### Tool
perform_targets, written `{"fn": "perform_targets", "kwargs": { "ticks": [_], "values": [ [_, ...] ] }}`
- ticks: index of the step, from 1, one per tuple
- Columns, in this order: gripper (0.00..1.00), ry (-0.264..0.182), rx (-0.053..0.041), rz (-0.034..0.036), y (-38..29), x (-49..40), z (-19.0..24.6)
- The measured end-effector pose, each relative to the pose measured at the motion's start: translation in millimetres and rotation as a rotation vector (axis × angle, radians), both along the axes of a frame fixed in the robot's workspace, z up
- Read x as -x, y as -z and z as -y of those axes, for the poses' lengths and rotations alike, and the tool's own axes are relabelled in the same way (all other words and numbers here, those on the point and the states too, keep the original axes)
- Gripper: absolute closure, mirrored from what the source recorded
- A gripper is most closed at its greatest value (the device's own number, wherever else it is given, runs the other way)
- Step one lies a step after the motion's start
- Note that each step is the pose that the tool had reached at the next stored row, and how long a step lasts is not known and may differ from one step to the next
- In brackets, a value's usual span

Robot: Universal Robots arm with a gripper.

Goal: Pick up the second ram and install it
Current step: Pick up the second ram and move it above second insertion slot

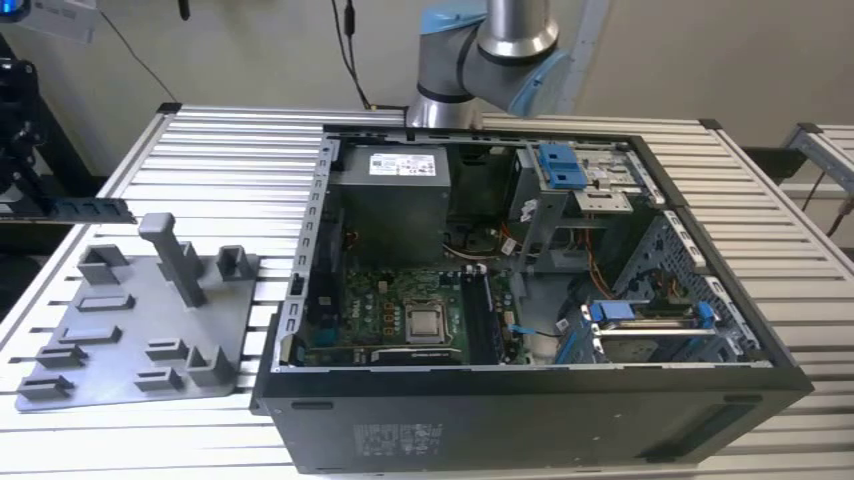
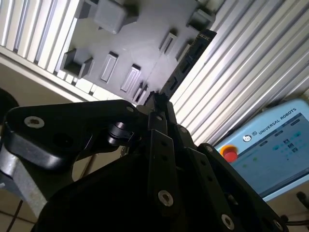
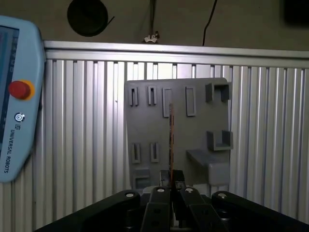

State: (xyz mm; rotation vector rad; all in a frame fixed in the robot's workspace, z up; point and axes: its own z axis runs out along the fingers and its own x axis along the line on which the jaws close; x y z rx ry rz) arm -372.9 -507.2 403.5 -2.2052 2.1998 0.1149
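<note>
My pincer point(image 2: 157, 104) is clenching the middle of the second ram point(image 2: 187, 63), a thin dark stick with a row of small chips. In both wrist views the black fingers are pressing against its flat faces, and the stick is pointing straight out from my fingertips.

In the first wrist view it is showing edge-on, as a thin line crossing the grey tray point(image 3: 193, 130). The tray is lying on the slatted metal table point(image 3: 87, 135). The stick is not touching the tray.

In the exterior view the ram is hanging level in the air at the exterior view's left edge. There it is sitting near the tray's far corner and its tall upright post point(image 1: 176, 262).

The ram is sitting well apart from the open PC case point(image 1: 534, 420). The case is occupying the middle and the exterior view's right of the table, with its motherboard point(image 1: 387, 300) lying exposed inside.

A pale blue teach pendant point(image 2: 270, 145) with a red button is appearing beside the slats in both wrist views.
</note>
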Motion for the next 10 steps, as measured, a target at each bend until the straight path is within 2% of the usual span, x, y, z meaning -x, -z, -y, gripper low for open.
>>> {"fn": "perform_targets", "kwargs": {
  "ticks": [10],
  "values": [
    [0.86, 0.0, -0.0002, -0.0023, 0.0, -32.2, 0.0]
  ]
}}
